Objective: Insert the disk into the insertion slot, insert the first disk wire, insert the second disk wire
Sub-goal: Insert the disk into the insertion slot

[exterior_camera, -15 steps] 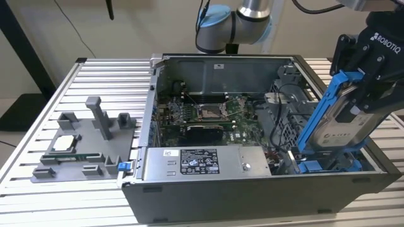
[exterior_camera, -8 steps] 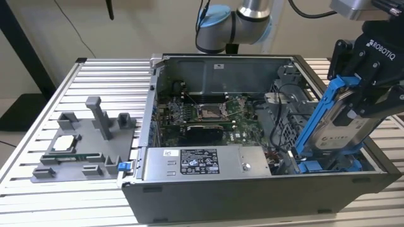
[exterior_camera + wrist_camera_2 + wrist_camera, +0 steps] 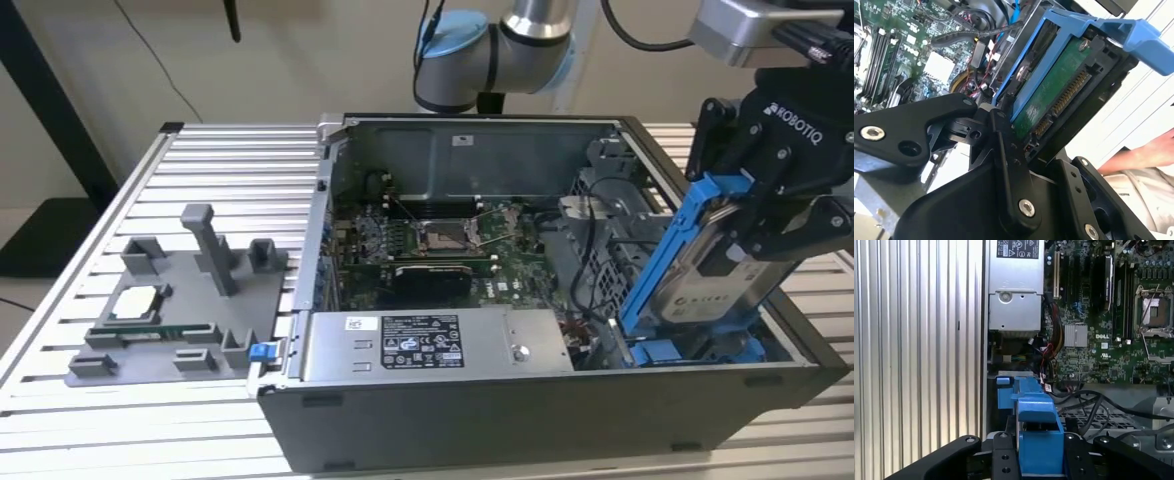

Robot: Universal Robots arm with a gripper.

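Well, nearest me the power-supply box (image 3: 427, 345) lies along the case's front wall. Just beyond it, toward the exterior view's right, the disk (image 3: 705, 285) stands steeply tilted, its lower end dipped toward the insertion slot (image 3: 603, 275) in the grey cage, not yet seated. The gripper (image 3: 754, 215) pinches its blue carrier near the top, probably to leave the connector end free for wires. Farther back lies the motherboard (image 3: 427, 240)

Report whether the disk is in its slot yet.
Out: the gripper holds the disk tilted, mostly above the case.
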